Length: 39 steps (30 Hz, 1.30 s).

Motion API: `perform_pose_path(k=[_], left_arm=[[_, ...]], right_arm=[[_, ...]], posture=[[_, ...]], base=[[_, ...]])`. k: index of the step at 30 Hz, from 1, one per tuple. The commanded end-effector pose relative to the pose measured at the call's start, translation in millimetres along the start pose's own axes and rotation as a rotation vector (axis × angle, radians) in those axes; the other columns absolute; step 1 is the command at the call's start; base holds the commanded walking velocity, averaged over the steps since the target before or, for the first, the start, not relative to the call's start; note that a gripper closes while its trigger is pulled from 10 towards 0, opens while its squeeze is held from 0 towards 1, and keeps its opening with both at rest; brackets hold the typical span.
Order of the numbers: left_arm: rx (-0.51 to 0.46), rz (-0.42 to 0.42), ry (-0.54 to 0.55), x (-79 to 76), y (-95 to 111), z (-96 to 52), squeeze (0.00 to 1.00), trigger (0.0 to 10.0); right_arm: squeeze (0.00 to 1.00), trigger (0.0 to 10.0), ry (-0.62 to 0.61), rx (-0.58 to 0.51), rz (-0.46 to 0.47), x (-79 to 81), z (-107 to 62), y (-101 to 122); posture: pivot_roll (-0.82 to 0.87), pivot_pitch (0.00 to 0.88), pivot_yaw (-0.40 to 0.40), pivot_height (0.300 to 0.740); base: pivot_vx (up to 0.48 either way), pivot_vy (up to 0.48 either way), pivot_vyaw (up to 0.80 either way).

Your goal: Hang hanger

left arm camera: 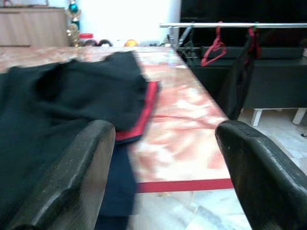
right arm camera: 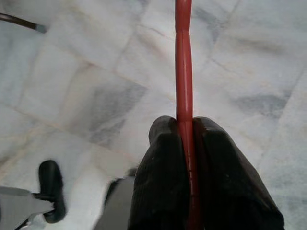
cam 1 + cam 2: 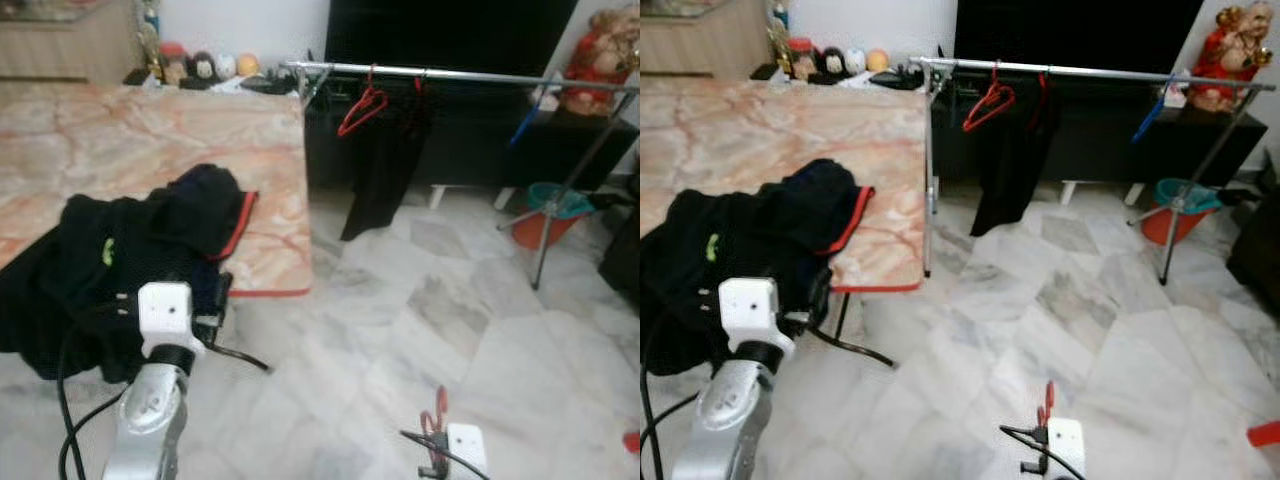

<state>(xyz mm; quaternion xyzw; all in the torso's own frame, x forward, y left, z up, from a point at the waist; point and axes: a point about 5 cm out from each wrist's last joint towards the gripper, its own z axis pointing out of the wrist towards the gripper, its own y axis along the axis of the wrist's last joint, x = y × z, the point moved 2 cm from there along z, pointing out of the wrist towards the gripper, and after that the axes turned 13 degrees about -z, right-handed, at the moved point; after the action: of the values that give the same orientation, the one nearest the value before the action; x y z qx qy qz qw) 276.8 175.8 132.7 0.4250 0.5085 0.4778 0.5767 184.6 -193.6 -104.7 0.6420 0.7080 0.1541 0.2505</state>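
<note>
A thin red hanger (image 2: 184,67) is clamped between the two black fingers of my right gripper (image 2: 185,128), which is shut on it low over the marble floor; the same hanger (image 3: 439,408) pokes up above my right wrist at the bottom of the head view. A silver clothes rail (image 3: 450,74) stands across the room, carrying another red hanger (image 3: 360,108) and a black garment (image 3: 385,170). My left gripper (image 1: 163,130) is open with nothing between its fingers, held at the near edge of the table by a heap of black clothes (image 3: 110,255).
The orange marbled table (image 3: 150,130) fills the left, its corner close to the rack's left post. An orange bucket (image 3: 545,218) sits under the rack's right legs. A dark cabinet (image 3: 470,140) stands behind the rail. Pale marble floor (image 3: 420,330) lies between me and the rack.
</note>
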Motion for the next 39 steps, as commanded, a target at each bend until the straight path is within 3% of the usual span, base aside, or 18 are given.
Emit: perform_pose_path(k=[1,22,34,39], left_arm=[[-0.005,-0.014,-0.025,-8.0,-1,1.7,0.0,10.0],[0.001,-0.025,-0.037,-13.8,-4,10.6,0.0,10.0],[0.05,-0.037,-0.094,-21.9,-13,16.8,0.0,10.0],[0.074,-0.017,-0.154,-29.8,-16,16.0,0.0,10.0]], right_arm=[[0.0,10.0,-0.026,0.0,0.01,-8.5,-0.2,0],[0.0,10.0,-0.069,-0.046,0.07,-12.8,0.8,11],[0.0,10.0,-0.087,-0.115,0.1,-15.1,0.5,21],[0.0,10.0,-0.106,-0.287,0.056,-27.2,1.2,81]], posture=[[0.14,0.0,-0.036,0.74],[0.11,0.0,-0.029,0.74],[0.08,0.0,-0.02,0.74],[0.07,0.0,-0.006,0.74]], base=[[0.0,-0.469,0.0],[0.0,-0.469,0.0],[0.0,-0.041,0.0],[0.0,0.0,0.0]])
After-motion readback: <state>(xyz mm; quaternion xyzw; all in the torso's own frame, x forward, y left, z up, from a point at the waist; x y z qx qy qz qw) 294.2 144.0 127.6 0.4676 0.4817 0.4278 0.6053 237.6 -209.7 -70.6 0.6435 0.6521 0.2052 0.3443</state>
